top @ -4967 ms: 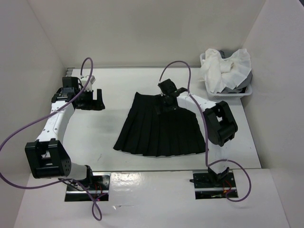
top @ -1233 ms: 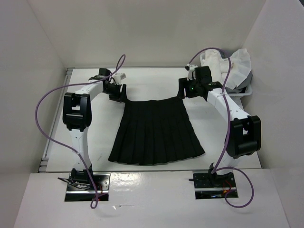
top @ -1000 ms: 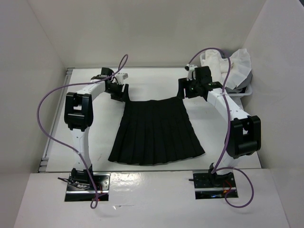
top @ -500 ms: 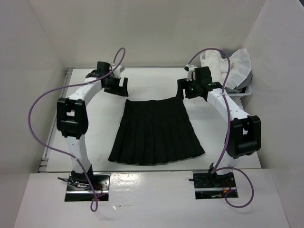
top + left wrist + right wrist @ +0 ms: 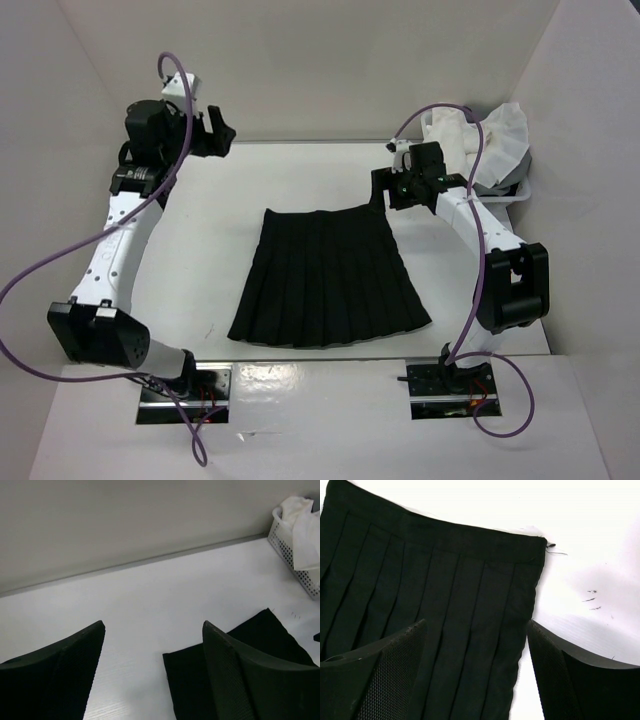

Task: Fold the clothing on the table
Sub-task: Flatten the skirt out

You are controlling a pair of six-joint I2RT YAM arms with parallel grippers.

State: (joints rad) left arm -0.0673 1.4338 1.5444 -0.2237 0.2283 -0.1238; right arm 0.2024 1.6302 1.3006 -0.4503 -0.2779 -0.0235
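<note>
The clothing, a black pleated skirt (image 5: 328,280), lies flat on the white table (image 5: 200,250), waistband toward the back wall and flared hem toward the arm bases. My left gripper (image 5: 215,135) is raised high near the back left, well clear of the skirt, open and empty. In the left wrist view the gripper (image 5: 153,625) shows the skirt's waistband corner (image 5: 187,685) far below. My right gripper (image 5: 383,192) hangs open just over the right waistband corner. In the right wrist view the pleats (image 5: 445,575) show between the spread fingertips of the gripper (image 5: 476,624), which hold nothing.
A white perforated basket (image 5: 500,197) with white and grey cloths (image 5: 470,140) stands at the back right corner, close behind the right arm; the left wrist view shows the basket (image 5: 295,545) too. White walls enclose the table on three sides. Purple cables loop from both arms.
My left arm has lifted off the skirt's left waistband corner and swung up and back to the left. The right gripper stayed by the right corner, jaws a little narrower. The skirt lies still.
</note>
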